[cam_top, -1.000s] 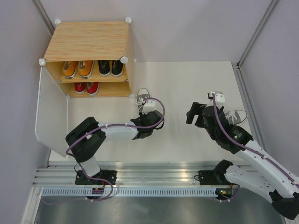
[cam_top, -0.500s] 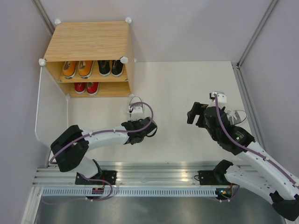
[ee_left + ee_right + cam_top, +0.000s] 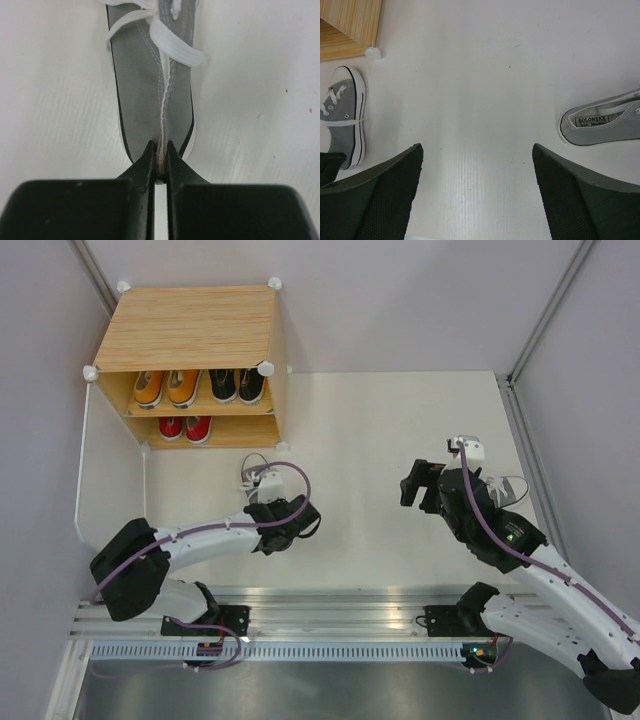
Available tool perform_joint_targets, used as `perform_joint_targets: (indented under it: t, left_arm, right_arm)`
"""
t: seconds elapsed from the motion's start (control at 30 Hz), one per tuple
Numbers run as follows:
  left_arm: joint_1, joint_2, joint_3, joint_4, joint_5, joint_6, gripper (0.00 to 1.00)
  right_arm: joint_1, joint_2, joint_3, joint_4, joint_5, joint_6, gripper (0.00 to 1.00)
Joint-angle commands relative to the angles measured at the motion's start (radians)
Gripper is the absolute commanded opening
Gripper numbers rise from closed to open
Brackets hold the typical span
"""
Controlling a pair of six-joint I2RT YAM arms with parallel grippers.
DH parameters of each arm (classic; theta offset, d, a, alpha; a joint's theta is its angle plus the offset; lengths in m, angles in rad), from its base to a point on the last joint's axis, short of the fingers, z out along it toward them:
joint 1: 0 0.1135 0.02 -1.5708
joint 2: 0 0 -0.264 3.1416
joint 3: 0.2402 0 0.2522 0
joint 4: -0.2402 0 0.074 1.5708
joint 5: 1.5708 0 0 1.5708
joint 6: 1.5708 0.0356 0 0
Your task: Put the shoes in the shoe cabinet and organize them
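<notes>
Left wrist: gripper (image 3: 159, 154) pinches grey shoe (image 3: 142, 85), seemingly heel.

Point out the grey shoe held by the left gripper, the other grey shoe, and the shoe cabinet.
held grey shoe (image 3: 140, 90): left wrist view, grey canvas upper.
other grey shoe (image 3: 615, 131): right wrist view, grey canvas side.
shoe cabinet (image 3: 190, 328): top external view, wood-grain top.
</notes>
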Motion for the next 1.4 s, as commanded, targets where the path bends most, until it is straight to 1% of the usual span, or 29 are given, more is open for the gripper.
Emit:
perform_joint_targets:
  t: [0.0, 0.03, 0.07, 0.13, 0.17, 0.2, 0.23, 0.3, 0.33, 0.4, 0.47, 0.63, 0.67, 0.7, 0.8, 0.83, 0.93, 1.03, 1.1, 1.17, 1.27, 1.33, 1.37]
  left_arm:
    - [0.081, -0.045, 0.034, 0.002, -0.161, 0.117, 0.02]
    - [0.098, -0.057, 0.025, 0.027, -0.155, 0.176, 0.02]
    - [0.115, -0.071, 0.015, 0.089, -0.141, 0.209, 0.02]
    - [0.173, -0.119, -0.017, 0.171, -0.115, 0.333, 0.02]
    - [0.188, -0.139, -0.034, 0.22, -0.101, 0.376, 0.02]
    - [0.21, -0.153, -0.049, 0.31, -0.1, 0.417, 0.02]
    - [0.221, -0.165, -0.072, 0.341, -0.095, 0.482, 0.02]
    - [0.244, -0.188, -0.08, 0.39, -0.095, 0.523, 0.02]
    - [0.245, -0.189, -0.078, 0.396, -0.107, 0.562, 0.02]
    - [0.247, -0.191, -0.071, 0.406, -0.138, 0.591, 0.02]
    - [0.25, -0.194, -0.072, 0.458, -0.144, 0.649, 0.02]
    - [0.308, -0.205, -0.094, 0.597, -0.098, 0.783, 0.02]
    - [0.322, -0.203, -0.097, 0.605, -0.069, 0.797, 0.02]
    - [0.361, -0.202, -0.097, 0.605, -0.043, 0.809, 0.02]
    - [0.421, -0.188, -0.092, 0.671, 0.033, 0.869, 0.02]
    - [0.432, -0.173, -0.089, 0.683, 0.055, 0.907, 0.02]
    - [0.472, -0.153, -0.081, 0.728, 0.148, 0.958, 0.02]
    - [0.51, -0.128, -0.091, 0.78, 0.23, 1.004, 0.02]
    - [0.54, -0.11, -0.088, 0.786, 0.306, 1.013, 0.02]
    - [0.543, -0.096, -0.084, 0.788, 0.328, 1.018, 0.02]
    - [0.558, -0.073, -0.077, 0.809, 0.305, 1.042, 0.02]
    - [0.599, -0.055, -0.054, 0.821, 0.325, 1.056, 0.02]
    - [0.615, -0.048, -0.048, 0.832, 0.357, 1.061, 0.02]
  right_arm:
    - [0.001, -0.014, 0.003, 0.033, -0.013, -0.019, 0.93]
    - [0.002, -0.017, 0.003, 0.032, -0.013, -0.019, 0.93]
    - [0.002, -0.023, 0.003, 0.03, -0.01, -0.019, 0.93]
    - [0.001, -0.029, 0.007, 0.023, -0.009, -0.021, 0.93]
    - [0.002, -0.035, 0.011, 0.014, -0.004, -0.027, 0.93]
    - [0.002, -0.035, 0.017, 0.009, 0.002, -0.028, 0.93]
    - [0.002, -0.038, 0.017, 0.004, 0.007, -0.028, 0.93]
    - [0.002, -0.044, 0.015, -0.002, 0.011, -0.028, 0.93]
    - [0.001, -0.046, 0.014, 0.0, 0.01, -0.027, 0.93]
    - [0.001, -0.044, 0.017, -0.003, 0.01, -0.022, 0.93]
    - [0.001, -0.041, 0.018, -0.003, 0.011, -0.022, 0.93]
    - [0.001, -0.04, 0.023, 0.0, 0.016, -0.022, 0.93]
    - [0.001, -0.04, 0.024, -0.006, 0.017, -0.022, 0.93]
    - [0.004, -0.04, 0.027, -0.01, 0.022, -0.021, 0.93]
    - [0.002, -0.044, 0.034, -0.013, 0.036, -0.024, 0.93]
    - [0.002, -0.047, 0.034, -0.016, 0.042, -0.024, 0.93]
    - [0.001, -0.057, 0.029, -0.019, 0.048, -0.016, 0.93]
    - [0.002, -0.063, 0.027, -0.025, 0.043, -0.007, 0.93]
    - [0.001, -0.064, 0.032, -0.037, 0.047, -0.007, 0.93]
    - [0.002, -0.07, 0.031, -0.042, 0.057, -0.007, 0.93]
    - [0.002, -0.074, 0.03, -0.045, 0.06, -0.005, 0.93]
    - [0.002, -0.072, 0.029, -0.045, 0.062, -0.014, 0.93]
    - [0.002, -0.07, 0.029, -0.045, 0.062, -0.016, 0.93]
